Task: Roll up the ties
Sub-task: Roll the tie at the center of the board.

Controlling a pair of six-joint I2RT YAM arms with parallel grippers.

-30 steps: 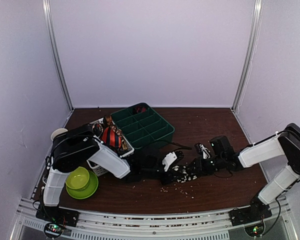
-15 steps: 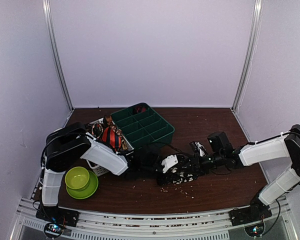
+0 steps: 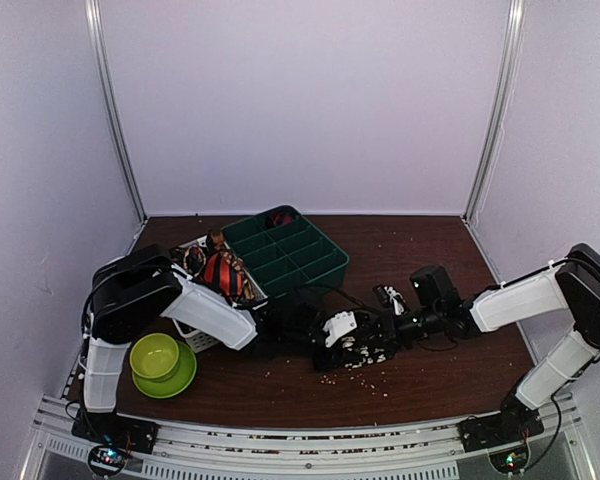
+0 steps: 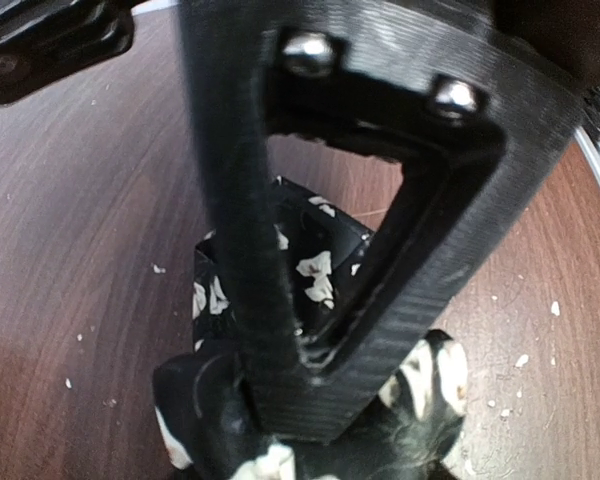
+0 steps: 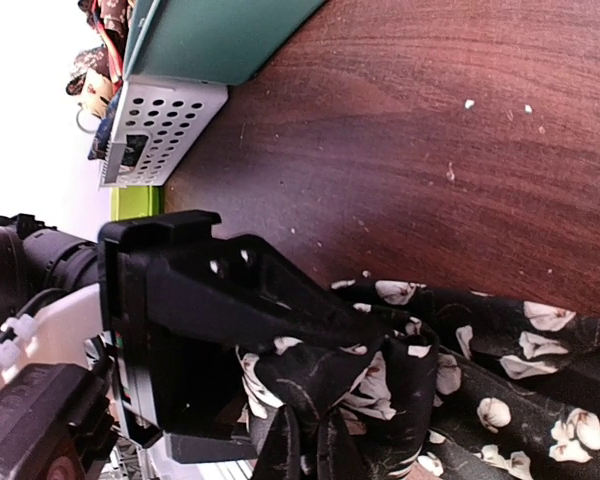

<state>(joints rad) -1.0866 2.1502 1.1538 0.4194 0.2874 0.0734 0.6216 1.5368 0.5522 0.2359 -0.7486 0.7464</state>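
The black tie with cream flower spots (image 3: 360,352) lies bunched on the brown table between both grippers. My left gripper (image 3: 342,342) reaches in from the left; it is partly open at the tie (image 4: 315,272), whose folds bulge in the left wrist view. My right gripper (image 3: 387,328) reaches in from the right. In the right wrist view it (image 5: 383,335) points up from the bottom edge and is shut on the tie (image 5: 500,400), which wraps round its tip.
A green compartment tray (image 3: 327,262) stands behind the grippers, also in the right wrist view (image 5: 220,35). A white perforated basket (image 5: 165,130) holds a rolled red-and-black striped tie (image 3: 223,272). A lime bowl (image 3: 157,357) sits front left. Crumbs (image 3: 358,380) dot the table.
Both grippers have moved left and closer together. The spotted tie is still bunched in about the same clump between them.
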